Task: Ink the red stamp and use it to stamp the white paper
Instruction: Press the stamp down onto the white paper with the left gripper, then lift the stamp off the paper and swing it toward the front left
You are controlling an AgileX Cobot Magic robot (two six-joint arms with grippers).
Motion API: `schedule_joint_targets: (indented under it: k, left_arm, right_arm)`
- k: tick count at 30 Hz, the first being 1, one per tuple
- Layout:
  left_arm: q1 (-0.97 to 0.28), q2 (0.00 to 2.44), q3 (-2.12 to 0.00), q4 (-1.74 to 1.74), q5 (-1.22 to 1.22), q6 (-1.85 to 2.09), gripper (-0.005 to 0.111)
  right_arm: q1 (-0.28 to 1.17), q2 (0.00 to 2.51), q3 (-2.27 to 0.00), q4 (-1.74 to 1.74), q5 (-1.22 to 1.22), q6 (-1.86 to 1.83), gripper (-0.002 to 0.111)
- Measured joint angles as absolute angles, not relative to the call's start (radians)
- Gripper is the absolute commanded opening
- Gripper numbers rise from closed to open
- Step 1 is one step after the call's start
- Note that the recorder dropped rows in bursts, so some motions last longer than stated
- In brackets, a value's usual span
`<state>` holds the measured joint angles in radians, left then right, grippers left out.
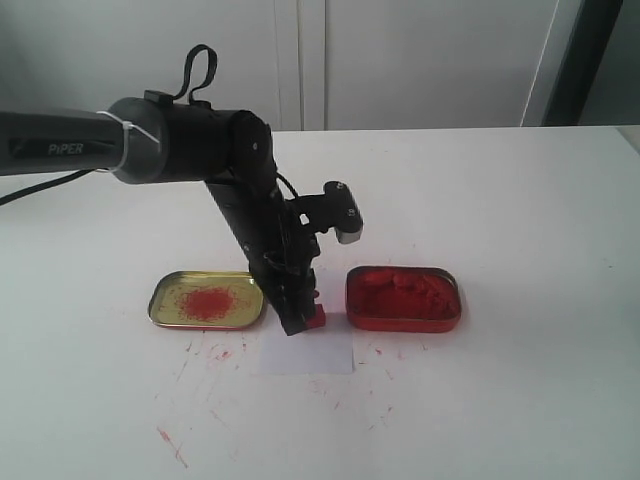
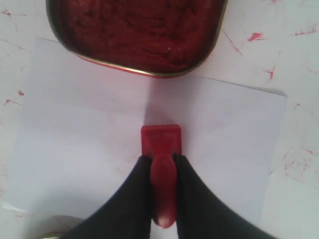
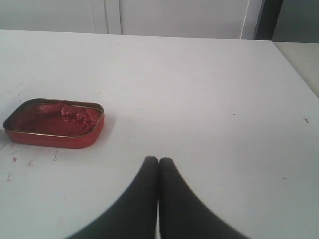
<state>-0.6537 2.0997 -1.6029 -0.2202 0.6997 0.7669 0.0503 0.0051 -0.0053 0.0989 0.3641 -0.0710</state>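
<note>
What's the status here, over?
Left gripper shut on red stamp, over white paper, contact unclear. Right gripper shut, empty. Ink tin at paper's edge, not blocking.

White table (image 1: 520,200), pale wall panels (image 1: 420,60) behind, dark post (image 1: 585,60).

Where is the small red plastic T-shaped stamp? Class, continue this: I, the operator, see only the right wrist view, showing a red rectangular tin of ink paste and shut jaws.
Observer: The small red plastic T-shaped stamp is gripped by its handle in the left arm's jaws.
Operator: Over what?
Observer: Its base is over a thin white rectangular paper sheet, which lies beside your red tin.
Operator: Anything else nearby?
Observer: A shallow gold tin lid smeared with red lies on the stamp's far side from that tin.
</note>
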Motion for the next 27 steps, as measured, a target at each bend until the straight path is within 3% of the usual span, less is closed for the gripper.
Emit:
schedule_joint_targets:
  k: [27]
  left_arm:
    - [-0.654, 2.034, -1.601, -0.216, 0.685, 0.767, 0.000]
  right_arm:
    - [0.050, 0.005, -0.005, 0.099, 0.364, -0.071, 0.000]
